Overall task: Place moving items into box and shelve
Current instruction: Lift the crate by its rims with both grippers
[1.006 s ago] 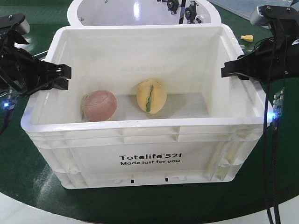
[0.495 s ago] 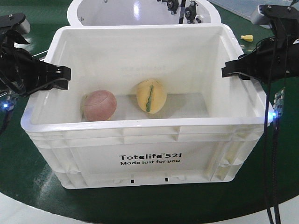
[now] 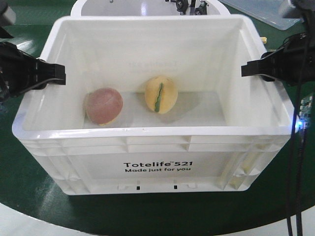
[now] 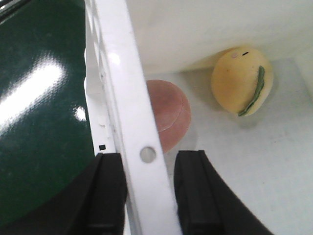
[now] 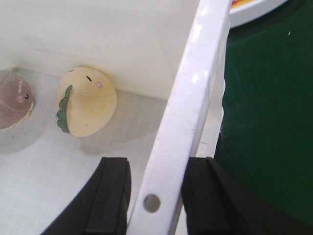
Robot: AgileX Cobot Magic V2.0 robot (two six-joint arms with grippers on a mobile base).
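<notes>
Large white rectangular plastic tote point(image 3: 157, 162), side walls straddled by jaws of left gripper point(image 4: 149, 159) and right gripper point(image 5: 157, 166), seemingly clamped for lifting; inside, apart: dull pinkish-brown ball point(image 3: 104, 106), pale yellow green-striped egg shape point(image 3: 161, 95).

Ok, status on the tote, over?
Left gripper and right gripper clamped on opposite side rims of the box. Pink ball and yellow egg both inside, on the floor. White round tub just behind.
</notes>
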